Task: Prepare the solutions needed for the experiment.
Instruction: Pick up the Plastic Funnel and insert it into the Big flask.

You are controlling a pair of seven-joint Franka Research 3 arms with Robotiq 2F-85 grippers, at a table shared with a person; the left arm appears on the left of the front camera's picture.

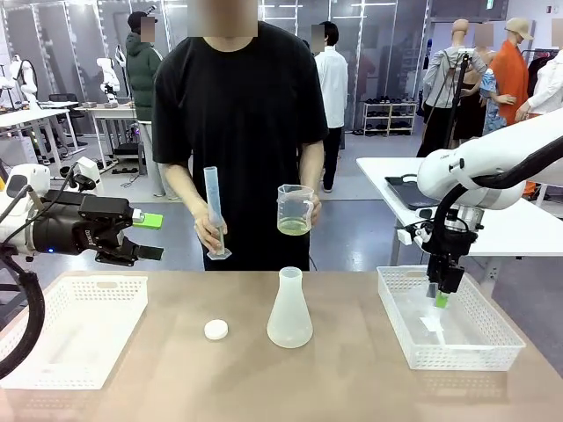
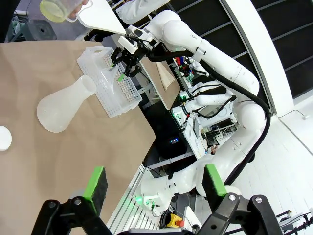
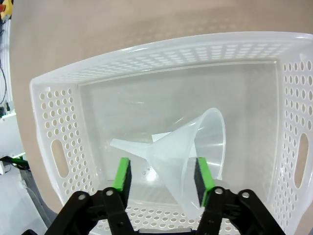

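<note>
My right gripper (image 1: 442,299) hangs inside the white basket (image 1: 457,360) at the right. Its green pads straddle a clear funnel (image 3: 195,147) lying on the basket floor. The jaws stand partly closed, with a gap still showing at one pad (image 3: 122,178). A frosted conical flask (image 1: 289,312) stands upright mid-table. The person across the table holds a clear jug (image 1: 294,209) with yellow-green solution (image 1: 294,227) in it, and a tall measuring cylinder (image 1: 214,211) in the other hand. My left gripper (image 1: 151,236) hovers open at the left, holding nothing.
A small white cap (image 1: 215,330) lies on the table left of the flask. A second white basket (image 1: 97,280) sits at the left under my left arm. Bare tabletop lies between the flask and the right basket.
</note>
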